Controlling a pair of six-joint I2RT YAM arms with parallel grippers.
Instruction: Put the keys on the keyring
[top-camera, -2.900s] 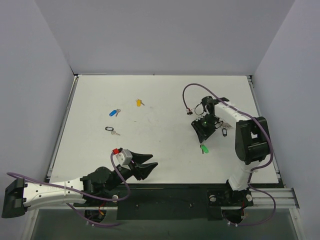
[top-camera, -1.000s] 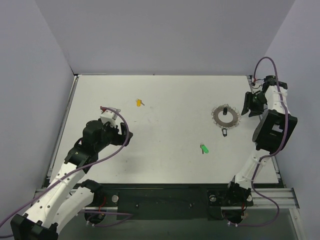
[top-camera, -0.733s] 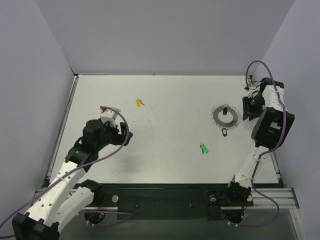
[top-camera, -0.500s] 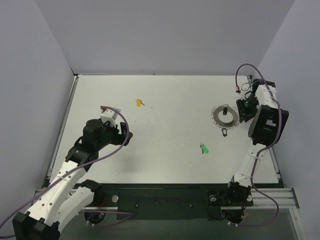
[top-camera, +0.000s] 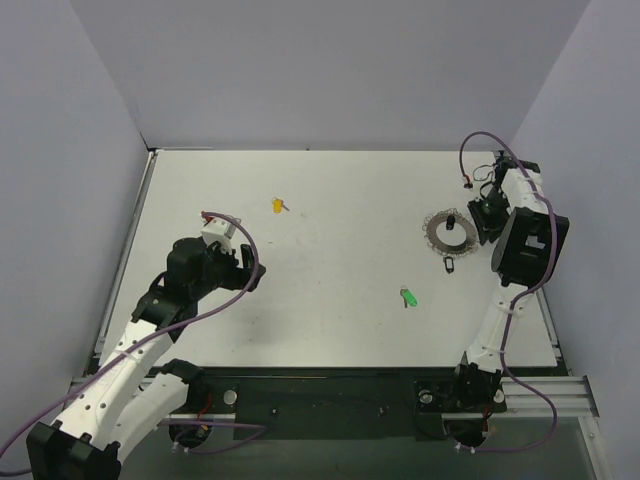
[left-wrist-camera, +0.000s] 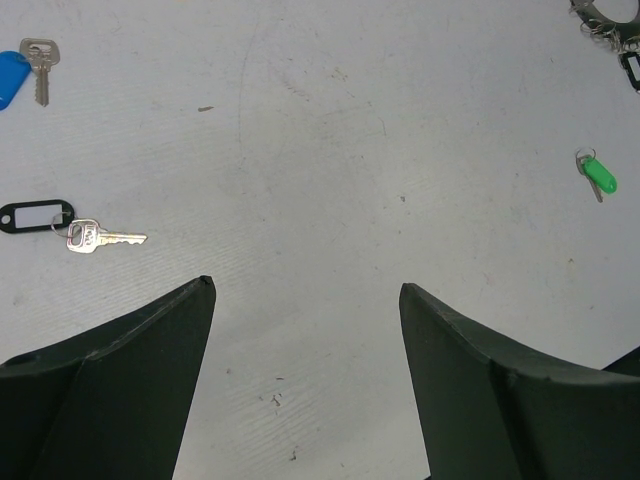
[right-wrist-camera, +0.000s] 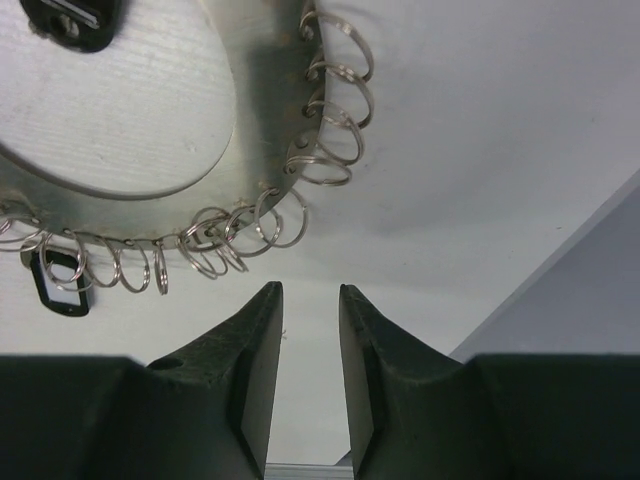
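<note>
Table lies white under both my arms. On my left side, my left gripper hovers over it with its jaws spread wide and nothing between them. Through that wrist's camera, a blue-headed key lies at the far left edge of the view. Nearer my left finger, a black-tagged key lies flat with its silver blade pointing right. Neither one touches me. Farther along, seen from above, a yellow-headed key sits alone toward the back of the table, well apart from everything else. Right of centre, a green-headed key lies loose on the surface, off the keyring, which lies flat farther back and a little to the right. A black tag hangs off the ring's near edge, and a small dark object sits at its far edge; I cannot tell what that is. My right gripper sits just beside the keyring on its right, jaws drawn narrow with a slim gap, gripping nothing. From that wrist I see the ring's grey band fringed with small wire loops close ahead of my fingertips, apart from them as far as I can tell.
</note>
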